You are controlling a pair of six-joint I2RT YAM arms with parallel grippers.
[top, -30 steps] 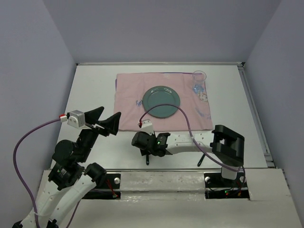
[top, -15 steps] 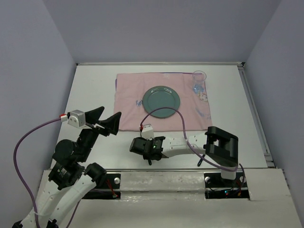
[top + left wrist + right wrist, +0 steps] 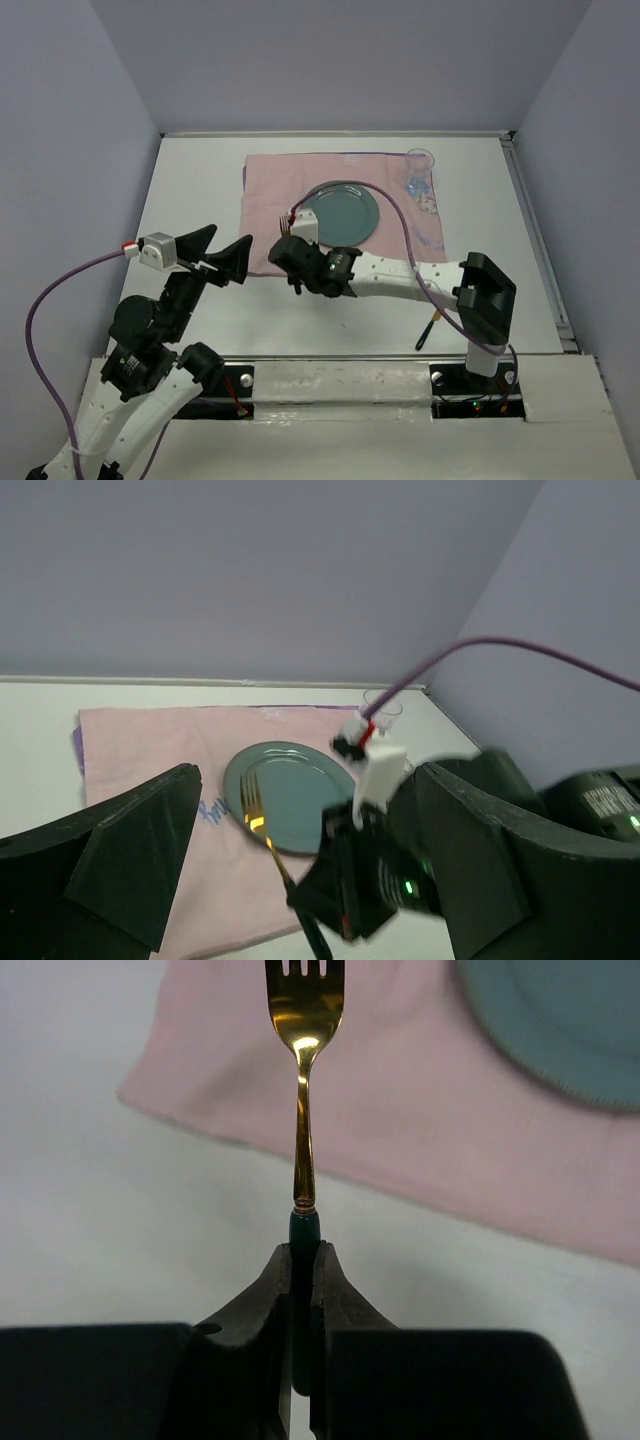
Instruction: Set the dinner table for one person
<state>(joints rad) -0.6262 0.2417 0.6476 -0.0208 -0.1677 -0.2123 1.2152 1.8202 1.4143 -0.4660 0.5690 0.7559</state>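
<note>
My right gripper [image 3: 290, 258] is shut on the dark green handle of a gold fork [image 3: 284, 228] and holds it over the near left edge of the pink cloth [image 3: 400, 240]. The tines point away from me. In the right wrist view the fork [image 3: 303, 1110] sticks straight out of the closed gripper [image 3: 305, 1252]. A teal plate [image 3: 340, 212] lies in the middle of the cloth, right of the fork. The cloth lies on the white dinner table [image 3: 190, 190]. My left gripper [image 3: 233, 235] is open and empty, held above the table left of the fork [image 3: 262, 832].
A clear glass [image 3: 421, 160] stands at the cloth's far right corner. A second dark-handled utensil [image 3: 428, 330] lies on the table near the front edge, by the right arm's base. A purple cable arcs over the plate.
My right gripper has moved from near the table's front edge away and to the left, carrying the fork to the cloth's near left edge. The left arm has not moved.
</note>
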